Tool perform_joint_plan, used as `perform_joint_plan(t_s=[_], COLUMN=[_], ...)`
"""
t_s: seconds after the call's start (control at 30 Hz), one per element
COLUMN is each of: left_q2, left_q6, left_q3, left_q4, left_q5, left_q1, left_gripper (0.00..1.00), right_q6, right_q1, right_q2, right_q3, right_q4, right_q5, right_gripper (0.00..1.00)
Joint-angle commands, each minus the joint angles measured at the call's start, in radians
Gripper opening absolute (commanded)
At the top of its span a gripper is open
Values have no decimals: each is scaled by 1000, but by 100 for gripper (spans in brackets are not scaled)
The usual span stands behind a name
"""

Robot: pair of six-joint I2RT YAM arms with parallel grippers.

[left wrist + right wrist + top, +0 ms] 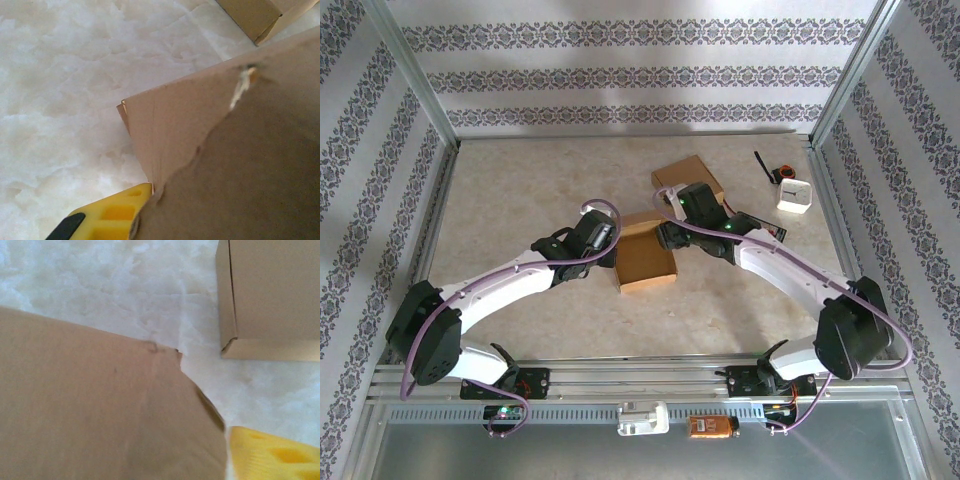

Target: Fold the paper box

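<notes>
Top external view, item 1: paper box (646, 256), brown card, part-formed, at centre of table (520, 190), between both wrists.

Item 2: left gripper (617, 250), at the box's 9 o'clock edge. In left wrist view, one yellow finger (112, 215) tight against a raised card wall, with its mate hidden behind. Judged pinched closed on that wall.

Item 3: right gripper (664, 237), at the box's 1 o'clock corner. In right wrist view, one yellow finger (272, 455) just beside a card panel. Spread and hold not readable.

Item 4: second box (689, 180), closed, at 1 o'clock from the first, apart from it.

Item 5: small white device (795, 194), at 2 o'clock, well apart.

Handling note for the fold in hand:
- Hold the left pinch firm as an anchor.
- Bring the right finger in low against the panel, near its crease.
- Press along the score rather than mid-panel, to avoid buckling.
- Mind the ragged card edge.
- Steer clear of the second box.
</notes>
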Motion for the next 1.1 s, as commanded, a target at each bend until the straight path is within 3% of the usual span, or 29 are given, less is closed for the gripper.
perform_joint_plan(t_s=[0.0, 0.17, 0.27, 0.5, 0.8, 1.07], left_q2=[17, 23, 34, 73, 88, 104], left_q6=[20, 1, -25, -68, -126, -180], left_q3=[34, 43, 36, 34, -23, -115], left_q4=[-10, -11, 51, 146, 164, 189], left_q5=[11, 12, 67, 133, 136, 222], left_q1=[8, 8, 8, 8, 8, 8], left_gripper=[13, 13, 13, 12, 12, 17], right_q6=[-33, 2, 71, 176, 96, 115], right_q1=[-14, -12, -9, 9, 62, 94], right_q2=[22, 27, 15, -3, -19, -70], right_q3=[31, 19, -9, -35, -137, -239], right_q4=[48, 58, 88, 123, 180, 215], right_q5=[-34, -51, -78, -107, 63, 85], right_gripper=[51, 23, 16, 13, 13, 16])
